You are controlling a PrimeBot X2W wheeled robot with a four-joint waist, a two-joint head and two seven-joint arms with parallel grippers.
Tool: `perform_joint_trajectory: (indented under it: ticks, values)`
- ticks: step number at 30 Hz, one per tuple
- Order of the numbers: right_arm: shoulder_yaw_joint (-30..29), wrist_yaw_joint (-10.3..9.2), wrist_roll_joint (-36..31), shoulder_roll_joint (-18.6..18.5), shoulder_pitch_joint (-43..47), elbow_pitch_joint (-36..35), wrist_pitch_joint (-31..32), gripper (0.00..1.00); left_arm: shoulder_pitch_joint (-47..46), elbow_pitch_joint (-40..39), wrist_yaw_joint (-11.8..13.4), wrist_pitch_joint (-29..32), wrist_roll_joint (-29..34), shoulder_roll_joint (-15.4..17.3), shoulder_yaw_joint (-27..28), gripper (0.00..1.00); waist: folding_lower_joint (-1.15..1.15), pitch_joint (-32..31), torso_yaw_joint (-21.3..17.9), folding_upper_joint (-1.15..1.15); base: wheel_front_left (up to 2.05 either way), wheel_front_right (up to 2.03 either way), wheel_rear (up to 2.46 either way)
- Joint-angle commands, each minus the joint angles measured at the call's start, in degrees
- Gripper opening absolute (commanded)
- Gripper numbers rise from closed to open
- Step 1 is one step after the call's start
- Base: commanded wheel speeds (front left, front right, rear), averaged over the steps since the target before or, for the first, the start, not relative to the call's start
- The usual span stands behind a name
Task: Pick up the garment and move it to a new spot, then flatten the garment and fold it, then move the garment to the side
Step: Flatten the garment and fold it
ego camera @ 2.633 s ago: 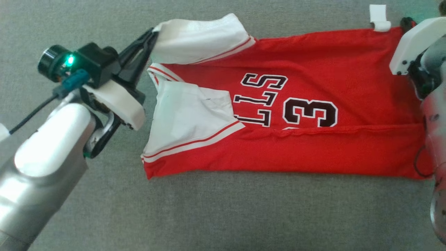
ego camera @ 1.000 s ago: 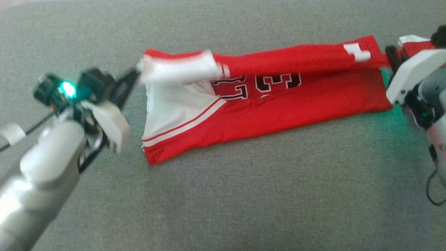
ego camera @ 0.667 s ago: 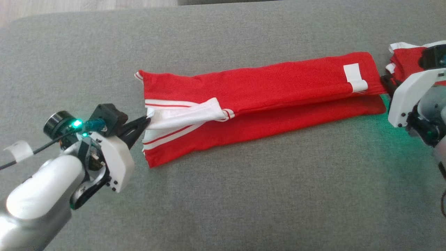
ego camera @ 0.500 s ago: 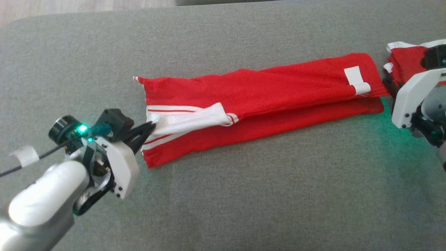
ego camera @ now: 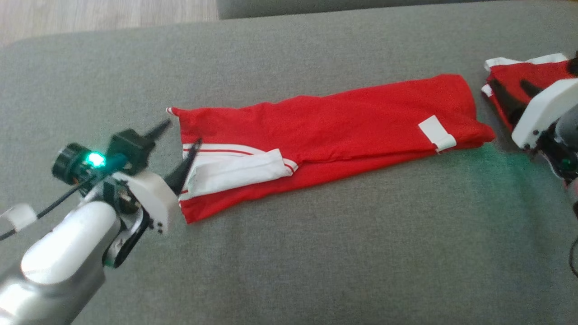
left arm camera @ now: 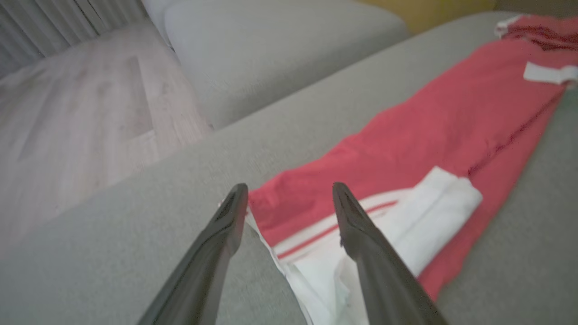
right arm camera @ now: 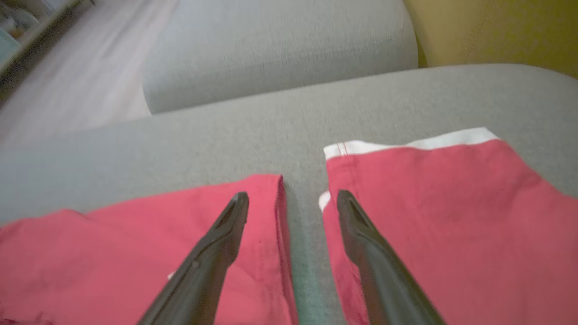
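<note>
The garment [ego camera: 338, 117], a red jersey with white trim, lies flat on the grey cushion [ego camera: 289, 253], folded lengthwise into a long strip. Its white-trimmed end [ego camera: 235, 167] points left and a white label [ego camera: 435, 133] sits near its right end. My left gripper [ego camera: 180, 134] is open at the strip's left end, its fingers straddling the edge and holding nothing; in the left wrist view the left gripper [left arm camera: 289, 194] stands wide over the garment [left arm camera: 406, 135]. My right gripper [ego camera: 508, 83] is open just past the right end. In the right wrist view the right gripper [right arm camera: 291, 198] spans the gap beside the garment [right arm camera: 135, 243].
A second red garment with white trim [ego camera: 519, 72] lies at the far right, under my right fingers, also seen as the red cloth [right arm camera: 451, 212]. Wooden floor [ego camera: 90, 18] lies beyond the cushion's far edge. Another grey cushion [left arm camera: 271, 54] and a yellow surface [right arm camera: 496, 31] stand behind.
Both grippers carried the garment's far edge over toward me, folding it into a narrow strip, then opened and let go. The cloth has settled flat. The camera has shifted too.
</note>
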Motion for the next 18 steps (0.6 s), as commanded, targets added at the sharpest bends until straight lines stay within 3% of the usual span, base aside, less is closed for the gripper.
perform_joint_trajectory:
  ticks: [1,6,8,10,15,18]
  values:
    - [-1.87,-0.05,1.52,0.63,-1.43,-2.16,-3.2,1.0,-2.03,-0.06,2.35,-4.23,0.33,0.83,5.08,1.0,0.0,-1.3,-0.51,0.0,0.0,0.0,0.0]
    - [-5.79,-0.05,1.63,4.56,-1.1,-3.38,-12.75,1.0,-0.35,0.95,7.45,-14.21,-0.65,-1.93,9.94,1.0,0.0,-3.71,-1.07,0.0,0.0,0.0,0.0]
    - [-6.22,-0.05,1.41,5.5,-0.68,-3.88,-14.49,1.0,0.16,1.13,8.41,-16.15,-0.9,-2.43,10.9,1.0,0.0,-4.15,-1.17,0.0,0.0,0.0,0.0]
    - [-7.61,-0.05,0.35,8.35,1.1,-5.34,-20.12,1.0,2.08,1.62,11.4,-21.37,-2.2,-4.25,14.3,1.0,0.0,-5.6,-1.38,0.0,0.0,0.0,0.0]
    - [-11.59,-0.05,-1.89,13.59,5.85,-6.57,-28.72,1.0,6.82,-0.36,13.87,-24.03,-3.35,-7.96,20.05,1.0,0.0,-7.77,-1.45,0.0,0.0,0.0,0.0]
    - [-14.0,-0.05,-5.63,16.15,9.78,-7.39,-31.1,1.0,10.41,-3.1,14.85,-24.15,-0.47,-10.47,24.06,1.0,0.0,-8.72,-1.24,0.0,0.0,0.0,0.0]
